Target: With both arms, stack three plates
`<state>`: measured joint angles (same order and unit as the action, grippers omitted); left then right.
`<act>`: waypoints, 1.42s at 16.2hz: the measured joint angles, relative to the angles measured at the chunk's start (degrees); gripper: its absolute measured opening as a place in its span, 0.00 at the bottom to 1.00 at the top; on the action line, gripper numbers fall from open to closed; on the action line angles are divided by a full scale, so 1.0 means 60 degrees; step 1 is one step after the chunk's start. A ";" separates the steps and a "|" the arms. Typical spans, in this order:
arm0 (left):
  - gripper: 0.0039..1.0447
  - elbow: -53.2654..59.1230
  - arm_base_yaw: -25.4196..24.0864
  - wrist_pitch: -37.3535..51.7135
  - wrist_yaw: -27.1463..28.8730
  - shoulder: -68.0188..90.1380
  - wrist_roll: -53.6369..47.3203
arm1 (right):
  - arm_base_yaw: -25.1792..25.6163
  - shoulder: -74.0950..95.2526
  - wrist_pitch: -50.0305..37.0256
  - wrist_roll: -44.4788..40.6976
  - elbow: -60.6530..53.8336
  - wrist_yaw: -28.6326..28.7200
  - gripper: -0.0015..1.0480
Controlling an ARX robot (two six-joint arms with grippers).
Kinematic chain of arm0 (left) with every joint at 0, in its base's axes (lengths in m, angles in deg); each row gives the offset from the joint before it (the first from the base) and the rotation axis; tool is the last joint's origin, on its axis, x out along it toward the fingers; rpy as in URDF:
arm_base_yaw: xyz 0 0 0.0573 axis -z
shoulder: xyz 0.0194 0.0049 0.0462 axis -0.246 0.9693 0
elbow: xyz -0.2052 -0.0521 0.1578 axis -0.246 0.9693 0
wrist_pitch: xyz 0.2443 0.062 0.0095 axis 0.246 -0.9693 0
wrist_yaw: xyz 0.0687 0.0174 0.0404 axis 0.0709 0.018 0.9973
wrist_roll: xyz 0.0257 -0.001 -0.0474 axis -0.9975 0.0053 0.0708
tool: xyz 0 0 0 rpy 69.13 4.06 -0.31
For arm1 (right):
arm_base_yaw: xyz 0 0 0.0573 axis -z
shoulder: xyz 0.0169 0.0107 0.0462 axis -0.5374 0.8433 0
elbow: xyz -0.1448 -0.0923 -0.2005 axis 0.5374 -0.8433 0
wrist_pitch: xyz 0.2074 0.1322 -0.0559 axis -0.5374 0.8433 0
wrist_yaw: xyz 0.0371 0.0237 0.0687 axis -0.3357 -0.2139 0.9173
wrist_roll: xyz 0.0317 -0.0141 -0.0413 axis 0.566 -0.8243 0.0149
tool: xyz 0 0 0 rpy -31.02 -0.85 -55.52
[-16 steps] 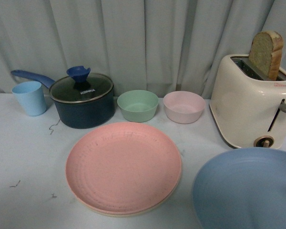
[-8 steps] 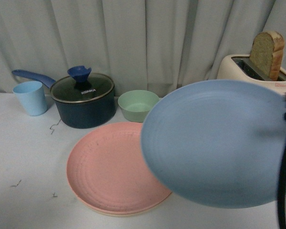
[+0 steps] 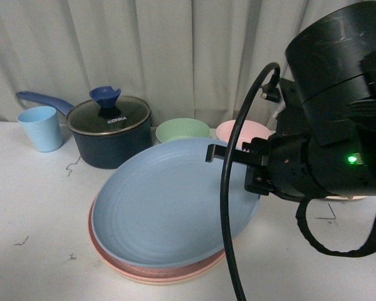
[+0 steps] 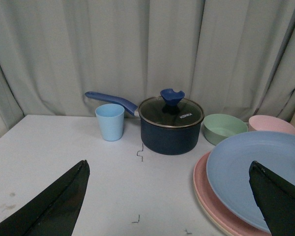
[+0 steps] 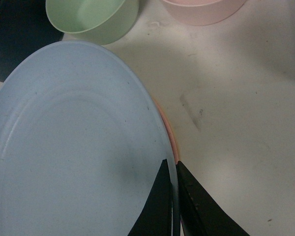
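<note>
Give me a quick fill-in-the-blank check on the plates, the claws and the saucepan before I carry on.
1. The claw pinching the rim of the round matte light blue plate belongs to the ___ arm.
2. Directly under that plate sits a second round matte plate, coloured ___.
3. The left claw is ___, gripping nothing.
4. The dark blue metal saucepan is covered by a glass ___ with a blue knob.

Missing words: right; pink; open; lid.
</note>
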<state>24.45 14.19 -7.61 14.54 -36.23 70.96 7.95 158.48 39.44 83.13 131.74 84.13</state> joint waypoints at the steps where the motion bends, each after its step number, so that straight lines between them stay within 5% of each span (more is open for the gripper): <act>1: 0.94 0.0000 0.0000 0.0000 0.0000 0.0000 0.0000 | -0.0044 0.0266 0.0033 0.0076 0.0219 -0.0106 0.03; 14: 0.94 0.0000 0.0000 0.0000 0.0000 0.0000 0.0004 | -0.0219 0.1169 0.0313 0.0692 0.0641 -0.0087 0.03; 18: 0.94 0.0000 0.0000 0.0000 0.0000 0.0000 0.0004 | -0.0182 0.1126 0.0364 0.0688 0.0627 0.0157 0.41; 22: 0.94 0.0000 0.0000 0.0000 0.0000 0.0000 0.0004 | 0.0441 -0.0423 0.0175 0.0688 -0.0080 0.0568 0.91; 23: 0.94 0.0000 0.0000 0.0000 0.0000 0.0000 0.0004 | 0.0583 -0.0925 0.0007 0.0685 -0.0313 0.0725 0.95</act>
<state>24.45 14.19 -7.61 14.54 -36.23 70.98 11.45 152.93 39.49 87.24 129.86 88.48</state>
